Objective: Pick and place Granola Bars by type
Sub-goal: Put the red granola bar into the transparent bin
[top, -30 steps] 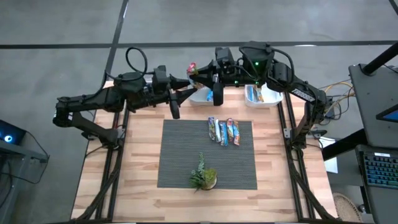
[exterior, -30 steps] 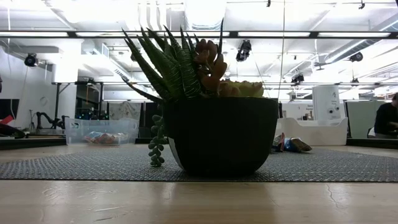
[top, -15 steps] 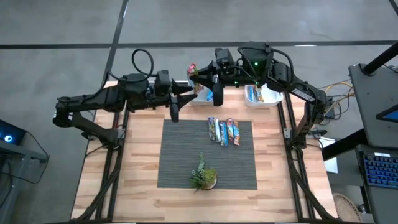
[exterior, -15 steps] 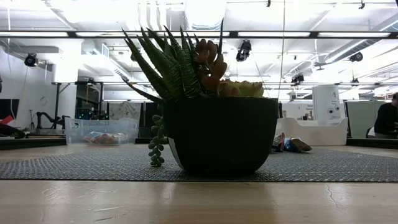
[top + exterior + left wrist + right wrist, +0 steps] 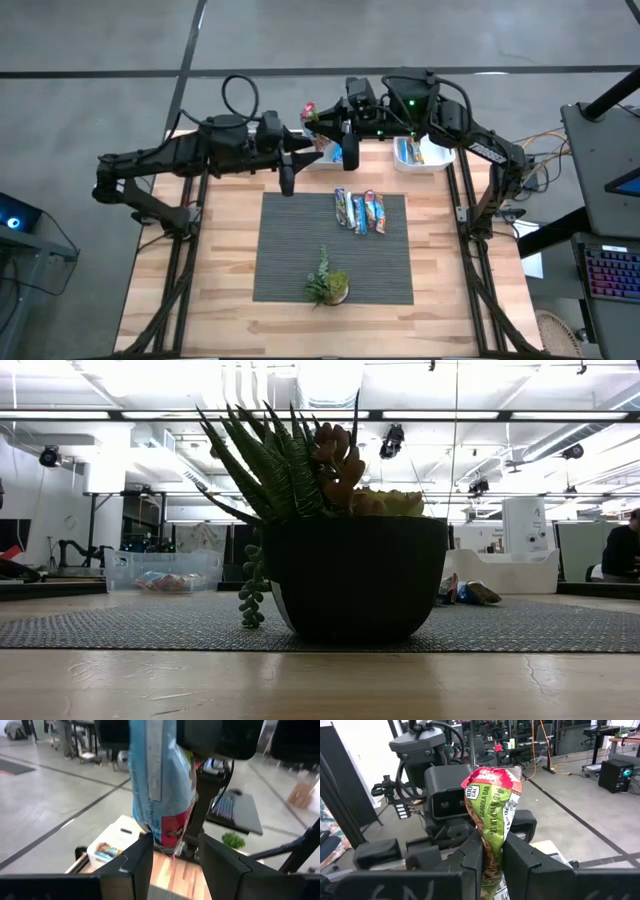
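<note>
My right gripper (image 5: 322,125) is shut on one granola bar (image 5: 492,795) in a green and red wrapper, held high over the table's far edge. Its back side (image 5: 160,780) shows pale blue with a red lower end. My left gripper (image 5: 300,160) faces it, open. Its two fingers (image 5: 137,862) stand on either side of the bar's lower end; I cannot tell whether they touch it. Several more granola bars (image 5: 360,211) lie side by side on the grey mat (image 5: 300,250). My right gripper pinches the bar's middle (image 5: 492,847) between its two fingers, coming level from the table's right. The fingers lie across the bar. The bar stands roughly upright, its red top (image 5: 492,775) above the fingers and its lower end (image 5: 170,832) hanging below, clear of the table.
A potted plant (image 5: 328,285) stands at the mat's near edge and fills the low view (image 5: 355,580). A white bin (image 5: 420,152) with bars sits at the far right. A clear bin (image 5: 163,570) with bars sits left of it, below the grippers.
My left gripper has edged toward the table's right, closer to the bar held by my right gripper, and has tipped a little. The right gripper and the bar have kept still.
</note>
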`<state>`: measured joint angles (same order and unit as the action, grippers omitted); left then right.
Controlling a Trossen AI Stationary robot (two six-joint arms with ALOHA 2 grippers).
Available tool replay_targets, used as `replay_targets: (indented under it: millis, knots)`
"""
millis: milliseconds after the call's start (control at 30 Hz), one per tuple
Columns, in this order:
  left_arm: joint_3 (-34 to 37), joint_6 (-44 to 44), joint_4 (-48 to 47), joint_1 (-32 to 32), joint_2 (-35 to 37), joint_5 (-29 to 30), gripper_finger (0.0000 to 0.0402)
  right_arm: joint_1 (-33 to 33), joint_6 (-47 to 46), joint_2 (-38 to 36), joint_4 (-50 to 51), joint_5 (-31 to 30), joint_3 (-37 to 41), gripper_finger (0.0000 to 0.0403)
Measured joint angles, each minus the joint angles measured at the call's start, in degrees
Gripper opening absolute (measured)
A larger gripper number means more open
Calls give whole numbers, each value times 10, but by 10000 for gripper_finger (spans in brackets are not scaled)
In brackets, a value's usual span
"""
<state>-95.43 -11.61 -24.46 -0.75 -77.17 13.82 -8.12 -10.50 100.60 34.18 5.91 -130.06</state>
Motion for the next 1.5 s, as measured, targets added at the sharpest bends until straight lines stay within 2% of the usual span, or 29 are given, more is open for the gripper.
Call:
replay_targets:
  millis: [233,300,500,1100,1233,1500]
  knots:
    - [-86,19,-86,-2,-41,7,138,0,0,0,3,0,0,47]
    - [-95,28,-87,-2,-45,31,138,0,0,0,3,0,0,47]
    - [-95,29,-86,-3,-44,86,138,3,2,0,9,0,0,47]
    - [-93,15,-69,-3,-46,72,136,4,2,0,10,1,0,47]
    - [-93,15,-68,-3,-46,66,118,4,0,0,10,1,0,47]
    - [-93,17,-68,-3,-46,64,50,4,0,0,10,0,0,47]
